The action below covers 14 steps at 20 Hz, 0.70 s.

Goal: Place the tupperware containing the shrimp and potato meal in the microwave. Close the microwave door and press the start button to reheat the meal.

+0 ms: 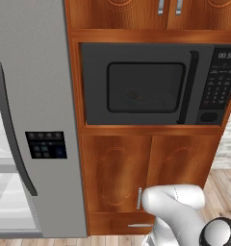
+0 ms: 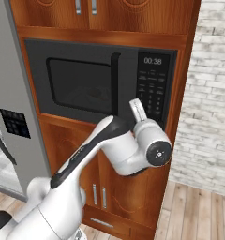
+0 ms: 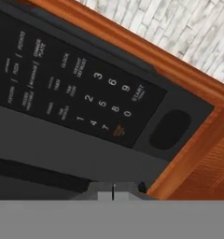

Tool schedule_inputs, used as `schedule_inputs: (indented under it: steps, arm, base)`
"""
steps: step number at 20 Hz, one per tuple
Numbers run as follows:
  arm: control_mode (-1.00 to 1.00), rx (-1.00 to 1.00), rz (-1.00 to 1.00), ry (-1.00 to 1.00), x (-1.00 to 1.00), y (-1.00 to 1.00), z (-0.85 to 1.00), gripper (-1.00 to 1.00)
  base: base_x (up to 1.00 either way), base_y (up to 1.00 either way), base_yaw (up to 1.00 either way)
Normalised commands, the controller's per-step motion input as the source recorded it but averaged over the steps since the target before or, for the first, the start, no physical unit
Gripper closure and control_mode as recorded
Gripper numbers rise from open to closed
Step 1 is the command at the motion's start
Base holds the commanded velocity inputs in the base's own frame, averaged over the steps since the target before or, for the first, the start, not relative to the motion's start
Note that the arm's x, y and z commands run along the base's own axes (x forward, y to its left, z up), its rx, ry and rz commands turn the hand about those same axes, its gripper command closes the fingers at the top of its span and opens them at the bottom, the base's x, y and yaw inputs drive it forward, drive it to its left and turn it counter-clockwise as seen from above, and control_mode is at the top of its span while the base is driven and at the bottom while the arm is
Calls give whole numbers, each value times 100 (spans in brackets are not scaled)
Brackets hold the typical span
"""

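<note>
Up at the keypad panel (image 3: 76, 88) of the microwave (image 1: 156, 85): the microwave door (image 1: 136, 86) sits flush, and through its window a pale shape rests on the turntable, likely the tupperware (image 1: 139, 98), too dim to confirm. Judging by that, loading and closing are done; the step in hand is the start press.

The gripper (image 3: 114, 189) shows at the bottom of the hand view, close to the panel's lower edge. The fingers look pressed together with just a thin seam between them, gripping nothing.

The next move calls for lining that tip up on the START key (image 3: 138, 93), beside the 9, then a short straight push. Neighbouring keys are tight, so a skewed approach risks hitting 9 or 0. The big oval button (image 3: 170, 129) further along is a separate control, possibly the door release, best avoided.

Count: one microwave, one door with one vertical handle (image 1: 187, 86), one keypad, one clock readout (image 2: 153, 61), one fridge (image 1: 31, 120) to the left.
</note>
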Motion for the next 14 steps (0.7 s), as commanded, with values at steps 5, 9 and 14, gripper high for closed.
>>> schedule_inputs:
  steps: [5, 9, 14]
  arm:
    - [-100, 10, 0, 0, 27, -20, 0, 100]
    - [-100, 6, 0, 0, 23, -16, 0, 100]
    - [-100, 4, 0, 0, 22, -5, -1, 100]
  base:
    - [0, 0, 0]
    - [0, 0, 0]
    - [0, 0, 0]
